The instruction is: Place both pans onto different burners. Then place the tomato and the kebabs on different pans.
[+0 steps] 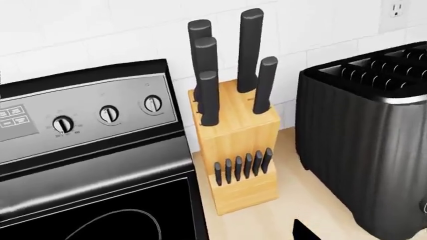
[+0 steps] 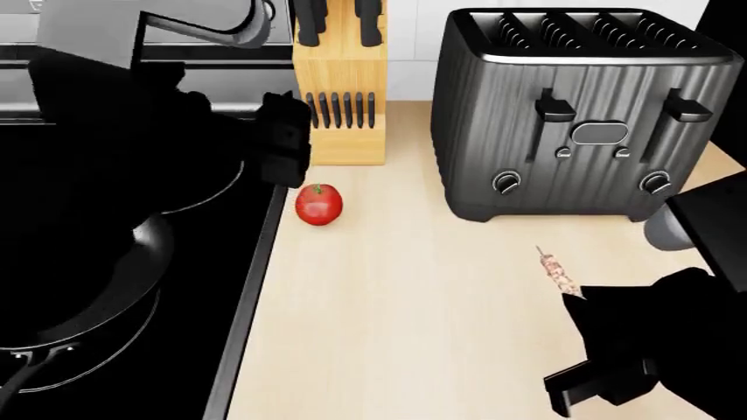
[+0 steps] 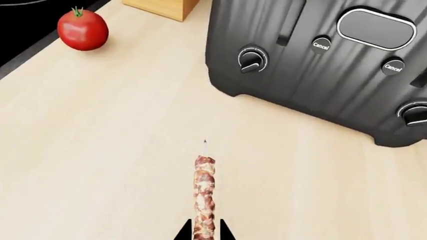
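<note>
**Right pincer at the kebabs, tomato lying free on the bench**

From the head camera I see my right pincer (image 2: 583, 346) low over the pale wooden bench (image 2: 408, 306), at the near end of the kebabs (image 2: 559, 273). The right wrist camera shows the skewer (image 3: 205, 195) held up off the bench, its bare tip pointing toward the toaster (image 3: 320, 65), and two dark fingertips (image 3: 183, 232) flanking its near end, one on each side, just beside the meat. They stand a little apart, with the skewer gripped between them.

The tomato (image 2: 317, 204) sits on the bench close to the cooktop's (image 2: 251, 289) edge, in front of the knife block (image 2: 339, 96) and well apart from the kebabs. It also shows in a corner of the right wrist picture (image 3: 83, 29), stem up.

My left pincer (image 2: 283, 140) hangs above the cooktop's right edge, just beside the tomato and the knife block. It is a dark mass against dark glass, so I cannot tell whether its jaws are apart or together. Its wrist camera looks at the stove knobs (image 1: 109, 114), the knife block (image 1: 240, 145) and the toaster (image 1: 363, 140).

One pan (image 2: 87, 289) rests on the cooktop at the near left, with a second dark rim (image 2: 205, 188) farther back, partly hidden by my left arm
</note>
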